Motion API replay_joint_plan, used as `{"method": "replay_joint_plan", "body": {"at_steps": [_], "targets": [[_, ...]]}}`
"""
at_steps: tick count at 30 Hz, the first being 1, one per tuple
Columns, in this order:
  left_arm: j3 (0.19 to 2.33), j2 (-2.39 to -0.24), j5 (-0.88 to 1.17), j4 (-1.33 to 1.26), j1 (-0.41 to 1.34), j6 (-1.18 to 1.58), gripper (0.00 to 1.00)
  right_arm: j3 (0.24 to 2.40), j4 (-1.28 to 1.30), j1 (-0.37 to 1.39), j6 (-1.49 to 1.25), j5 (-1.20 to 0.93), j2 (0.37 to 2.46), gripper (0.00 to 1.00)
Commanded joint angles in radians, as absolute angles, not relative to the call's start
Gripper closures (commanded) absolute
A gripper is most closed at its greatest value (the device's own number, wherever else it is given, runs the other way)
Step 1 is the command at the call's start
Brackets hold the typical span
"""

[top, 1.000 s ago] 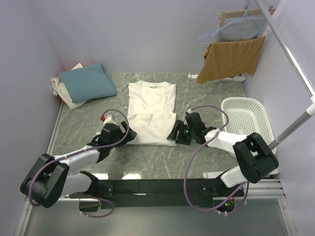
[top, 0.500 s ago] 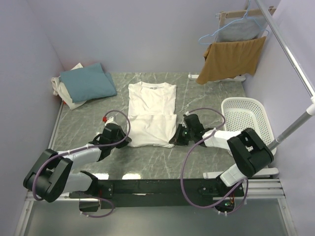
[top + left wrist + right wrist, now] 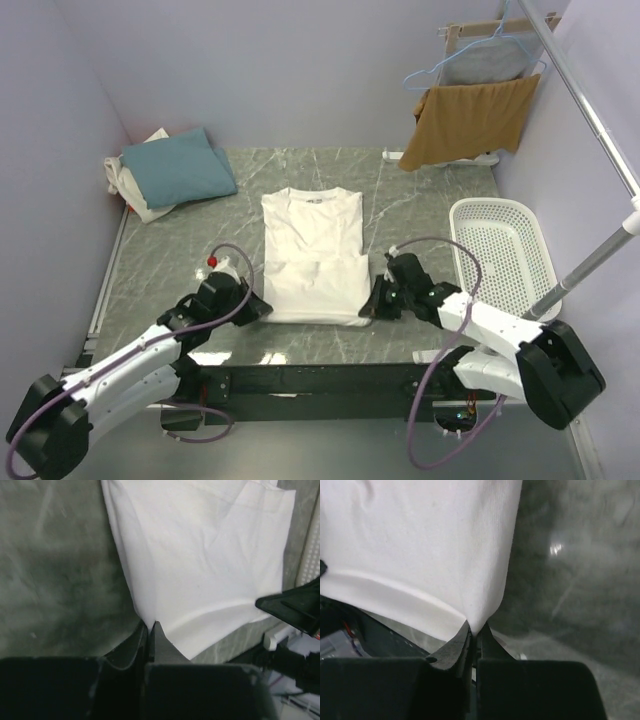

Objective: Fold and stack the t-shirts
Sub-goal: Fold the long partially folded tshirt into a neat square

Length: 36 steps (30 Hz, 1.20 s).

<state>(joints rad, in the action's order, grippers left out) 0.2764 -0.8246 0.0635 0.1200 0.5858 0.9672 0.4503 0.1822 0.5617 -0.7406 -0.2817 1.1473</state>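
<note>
The white t-shirt [image 3: 312, 250] lies lengthwise at the middle of the marble table [image 3: 430, 200], collar at the far end and sides folded in. The left gripper [image 3: 262, 308] is clenched on its near left corner, and the right gripper [image 3: 372, 306] is clenched on its near right corner. At the far left, a folded teal t-shirt [image 3: 178, 165] rests on an off-white t-shirt [image 3: 140, 205]. A white basket [image 3: 500, 250] sits at the right.

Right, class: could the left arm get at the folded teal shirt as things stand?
Probably not yet: the left gripper is shut on the white shirt at its near corner and must let go first. The table toward the teal shirt looks bare.
</note>
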Motion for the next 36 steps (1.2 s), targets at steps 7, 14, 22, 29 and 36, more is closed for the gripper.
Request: {"method": "replay_joint_plan", "body": {"at_steps": [7, 14, 22, 29, 36], "targets": [[0.406, -0.664, -0.129, 0.422, 0.818, 1.125, 0.99, 0.467, 0.443, 0.643, -0.802, -0.217, 0.827, 0.94], [0.639, -0.876, -0.345, 0.434, 0.819, 0.991, 0.98, 0.716, 0.472, 0.621, -0.68, -0.098, 0.977, 0.93], [0.822, -1.159, -0.343, 0.264, 0.677, 0.818, 0.96, 0.99, 0.426, 0.5, -0.548, -0.109, 1.29, 0.93], [1.003, -1.429, -0.24, 0.111, 0.493, 0.707, 0.96, 1.244, 0.426, 0.385, -0.443, -0.196, 1.623, 0.92], [1.192, -1.734, -0.146, 0.008, 0.404, 0.675, 0.99, 1.569, 0.476, 0.304, -0.406, -0.273, 1.946, 0.88]]}}
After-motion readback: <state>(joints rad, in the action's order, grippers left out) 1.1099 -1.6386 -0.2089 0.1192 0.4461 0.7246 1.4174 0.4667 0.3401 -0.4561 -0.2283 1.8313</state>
